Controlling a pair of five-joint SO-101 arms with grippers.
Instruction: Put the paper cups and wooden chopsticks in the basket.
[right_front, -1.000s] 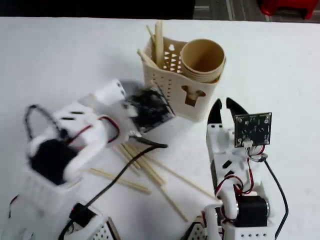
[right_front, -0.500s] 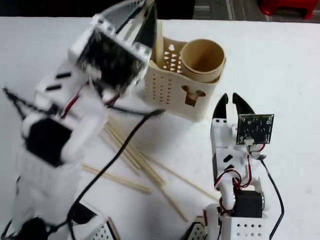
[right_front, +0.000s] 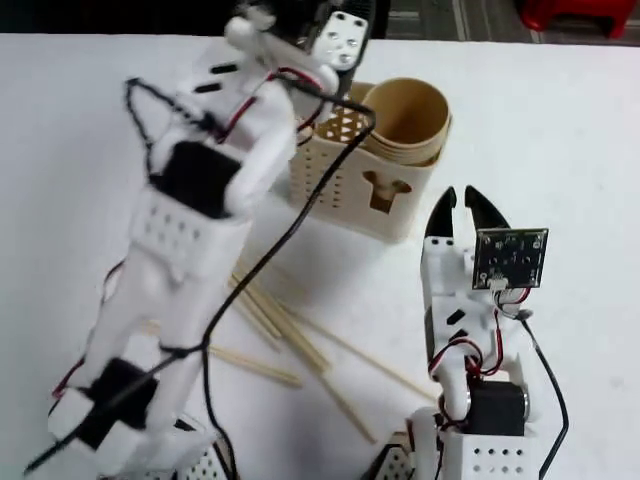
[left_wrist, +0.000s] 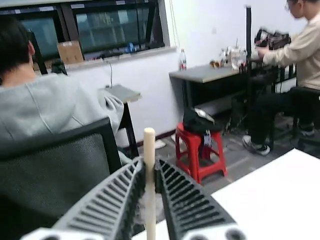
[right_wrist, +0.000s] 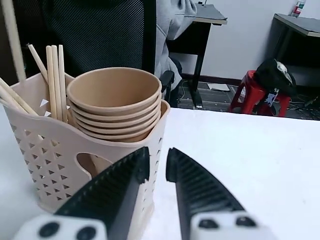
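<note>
The perforated beige basket (right_front: 345, 190) stands at the back middle of the table and holds a stack of paper cups (right_front: 405, 120) and several wooden chopsticks (right_wrist: 52, 75). My left arm (right_front: 200, 190) is raised, its wrist over the basket's far left corner. My left gripper (left_wrist: 149, 172) is shut on one upright chopstick (left_wrist: 149, 150). Several more chopsticks (right_front: 285, 335) lie loose on the table in front of the basket. My right gripper (right_front: 460, 208) rests low, just right of and in front of the basket, narrowly open (right_wrist: 158, 162) with nothing between its fingers.
The white table (right_front: 560, 150) has free room to the right of the basket and at the far left. Both arm bases sit at the near edge. A black cable (right_front: 260, 260) hangs from the left arm above the loose chopsticks.
My left arm has risen from the table by the loose chopsticks and swung up over the basket's far side with a chopstick. The right gripper has barely shifted.
</note>
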